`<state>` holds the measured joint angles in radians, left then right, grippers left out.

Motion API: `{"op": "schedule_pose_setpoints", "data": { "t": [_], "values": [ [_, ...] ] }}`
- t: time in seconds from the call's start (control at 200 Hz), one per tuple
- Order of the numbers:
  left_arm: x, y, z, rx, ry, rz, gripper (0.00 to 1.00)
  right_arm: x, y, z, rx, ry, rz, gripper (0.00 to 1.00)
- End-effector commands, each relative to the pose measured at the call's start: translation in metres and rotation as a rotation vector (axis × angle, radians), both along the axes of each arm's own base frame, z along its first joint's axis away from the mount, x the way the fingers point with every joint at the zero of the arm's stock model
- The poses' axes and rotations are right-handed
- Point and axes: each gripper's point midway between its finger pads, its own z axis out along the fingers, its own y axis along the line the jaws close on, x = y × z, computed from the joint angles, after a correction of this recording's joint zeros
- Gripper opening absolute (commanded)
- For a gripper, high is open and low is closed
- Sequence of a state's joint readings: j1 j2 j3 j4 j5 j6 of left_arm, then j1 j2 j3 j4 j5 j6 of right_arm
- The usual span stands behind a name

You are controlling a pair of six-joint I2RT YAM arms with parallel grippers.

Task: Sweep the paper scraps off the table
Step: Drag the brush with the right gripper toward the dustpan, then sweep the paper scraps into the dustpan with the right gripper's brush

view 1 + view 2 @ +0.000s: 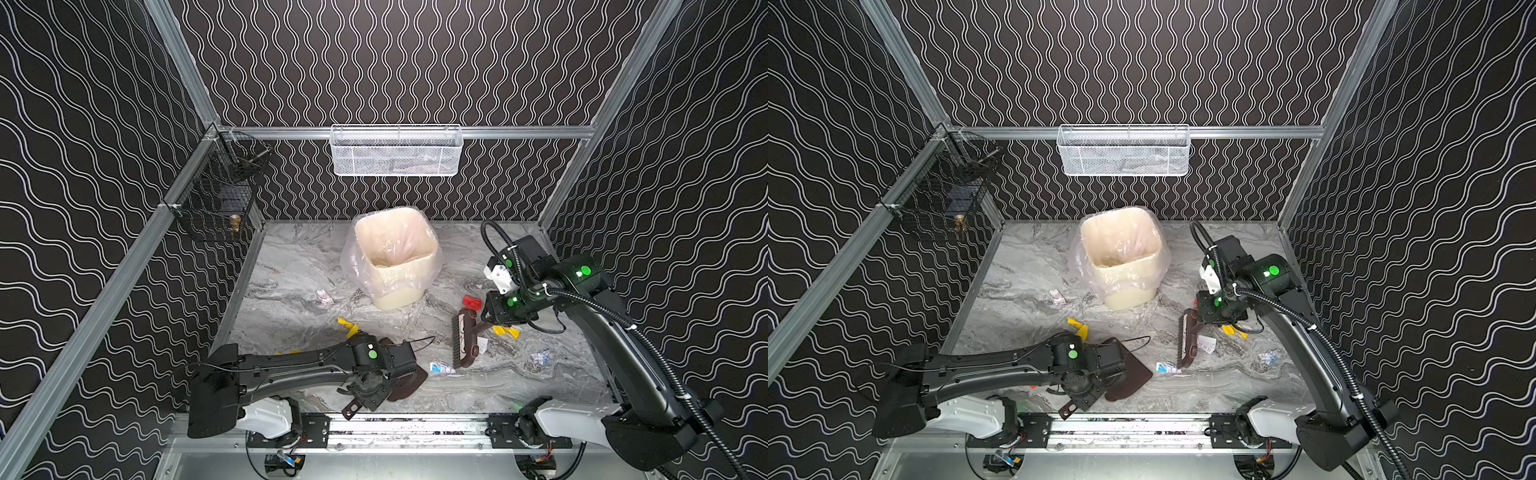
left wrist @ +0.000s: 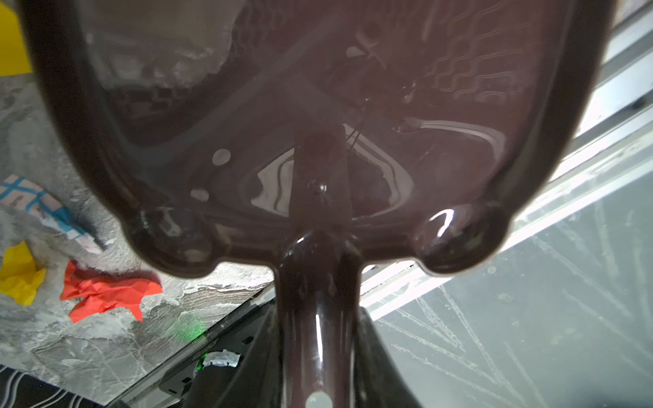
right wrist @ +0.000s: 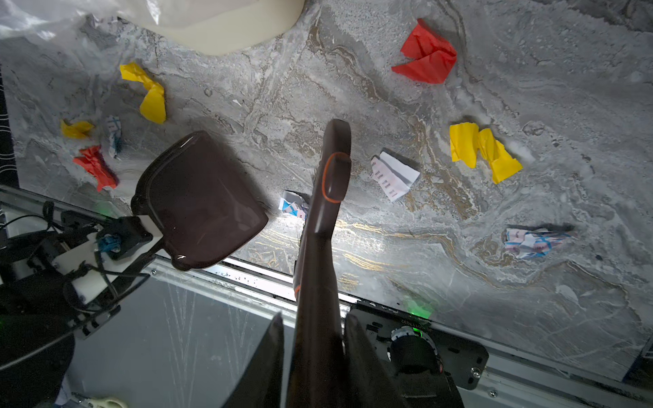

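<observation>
Several paper scraps lie on the marble table: red, yellow and white ones beside the brush, a blue-printed one between brush and dustpan, and a yellow one further left. My left gripper is shut on the handle of the dark brown dustpan, which sits low at the front edge. In the left wrist view a red scrap lies beside the pan. My right gripper is shut on the brown brush, bristles facing the dustpan.
A cream bin with a clear liner stands at the back middle of the table. A white mesh basket hangs on the back rail and a black wire basket on the left rail. The arms' mounting rail runs along the front.
</observation>
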<state>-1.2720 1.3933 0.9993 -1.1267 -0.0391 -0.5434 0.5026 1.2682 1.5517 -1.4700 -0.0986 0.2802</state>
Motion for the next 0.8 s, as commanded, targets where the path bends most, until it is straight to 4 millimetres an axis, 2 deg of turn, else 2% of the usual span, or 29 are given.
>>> {"op": "schedule_pose_setpoints", "data": {
  "t": [0.0, 0.165, 0.36, 0.481, 0.796],
  "values": [
    [0.003, -0.002, -0.001, 0.011, -0.017, -0.050, 0.00, -0.002, -0.003, -0.011, -0.051, 0.025, -0.012, 0.00],
    [0.006, -0.001, -0.008, 0.027, -0.027, -0.077, 0.00, -0.002, -0.006, -0.016, -0.098, 0.022, -0.002, 0.00],
    [0.007, -0.010, -0.013, 0.021, -0.017, -0.091, 0.00, -0.010, -0.007, -0.033, -0.137, 0.067, 0.017, 0.00],
    [0.005, -0.016, -0.016, 0.008, -0.005, -0.101, 0.00, -0.010, -0.011, -0.038, -0.170, 0.066, 0.030, 0.00],
    [0.007, -0.032, -0.025, 0.001, 0.001, -0.136, 0.00, -0.009, -0.006, -0.047, -0.232, 0.066, 0.085, 0.00]
  ]
}}
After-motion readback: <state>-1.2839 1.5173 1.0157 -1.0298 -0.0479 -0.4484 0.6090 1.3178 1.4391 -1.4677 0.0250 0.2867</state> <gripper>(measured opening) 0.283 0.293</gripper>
